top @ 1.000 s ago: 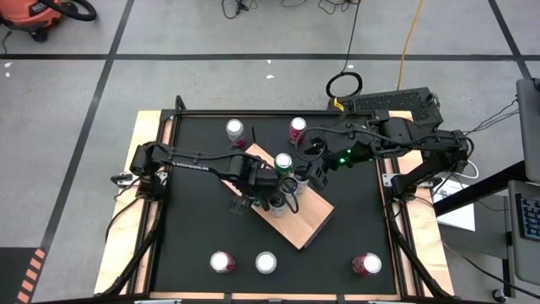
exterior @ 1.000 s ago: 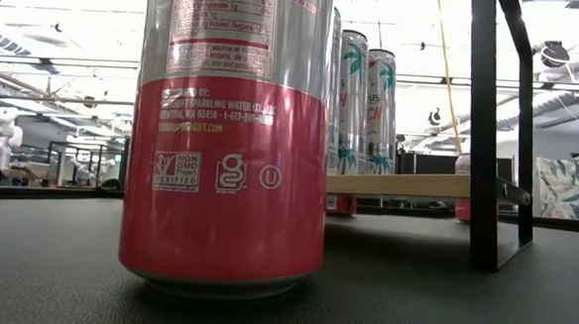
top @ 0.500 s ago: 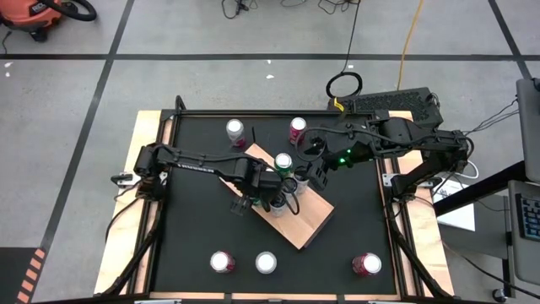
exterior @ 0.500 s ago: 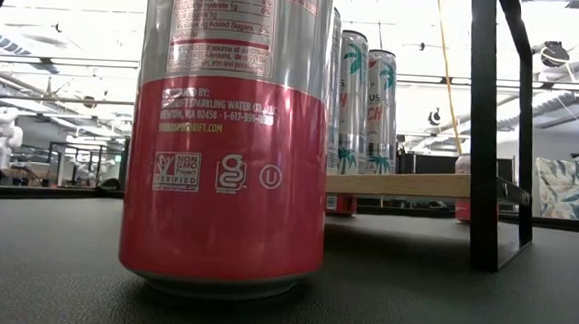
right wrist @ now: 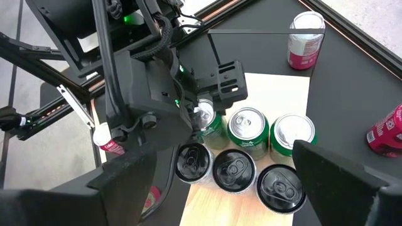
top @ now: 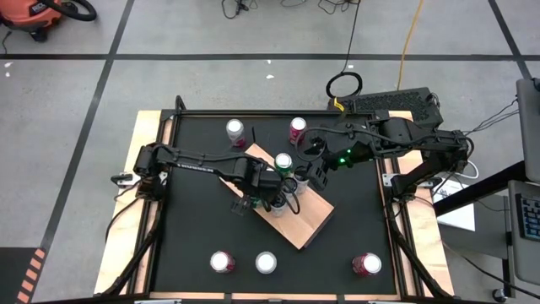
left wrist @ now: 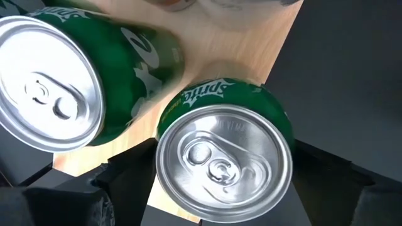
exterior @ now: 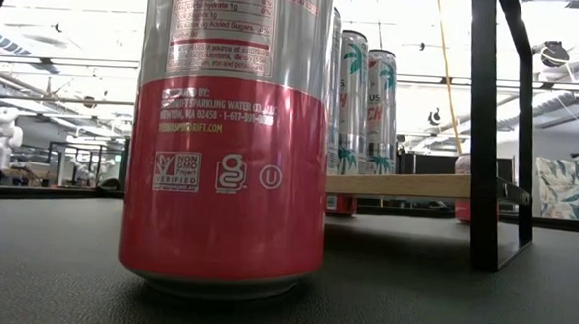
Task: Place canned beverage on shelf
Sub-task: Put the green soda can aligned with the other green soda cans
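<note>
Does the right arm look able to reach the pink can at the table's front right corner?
Probably yes: the right gripper is open and empty, and no arm or can stands beside the pink can.

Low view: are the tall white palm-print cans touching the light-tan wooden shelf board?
Touching. The low view shows the tall white palm-print cans standing with bases flat on the light-tan wooden shelf board, no gap.

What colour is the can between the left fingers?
Green, with a silver top; the left wrist view shows it best.

High view straight down on table [top: 169, 253]; low view level, tabletop height; both show shelf [top: 308, 228].
</note>
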Robot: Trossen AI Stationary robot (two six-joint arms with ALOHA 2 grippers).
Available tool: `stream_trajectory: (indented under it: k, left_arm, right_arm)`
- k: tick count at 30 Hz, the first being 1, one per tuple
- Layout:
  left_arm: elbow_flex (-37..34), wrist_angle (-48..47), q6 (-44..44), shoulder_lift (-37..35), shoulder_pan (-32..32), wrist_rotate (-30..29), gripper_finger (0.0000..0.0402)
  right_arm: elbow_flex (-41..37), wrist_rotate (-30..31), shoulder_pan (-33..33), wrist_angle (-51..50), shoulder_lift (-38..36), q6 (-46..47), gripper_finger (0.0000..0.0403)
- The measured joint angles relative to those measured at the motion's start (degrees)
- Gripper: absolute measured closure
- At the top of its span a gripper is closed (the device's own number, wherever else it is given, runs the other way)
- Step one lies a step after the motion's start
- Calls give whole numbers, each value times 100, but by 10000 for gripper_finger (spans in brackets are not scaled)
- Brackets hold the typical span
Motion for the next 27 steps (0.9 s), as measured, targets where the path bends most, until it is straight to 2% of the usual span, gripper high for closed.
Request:
stream_trajectory:
  k: [7,13,22,24,27]
  left_arm:
    - [0,-144,-40,-20,0,-4,68]
    - [0,-372,-347,-304,2,-24,68]
    - [126,-262,-1350,-1477,2,-143,68]
    - [-61,76,-1620,-1883,-6,91,68]
    - [-723,1113,-1928,-2599,-89,334,68]
  right_arm:
    - [0,0,2,0,0,-2,53]
    - [0,0,0,-2,2,0,53]
    - [0,-5,2,-2,2,26,53]
    - [0,-7,2,0,2,61,53]
    - [0,-20,2,-2,2,86,53]
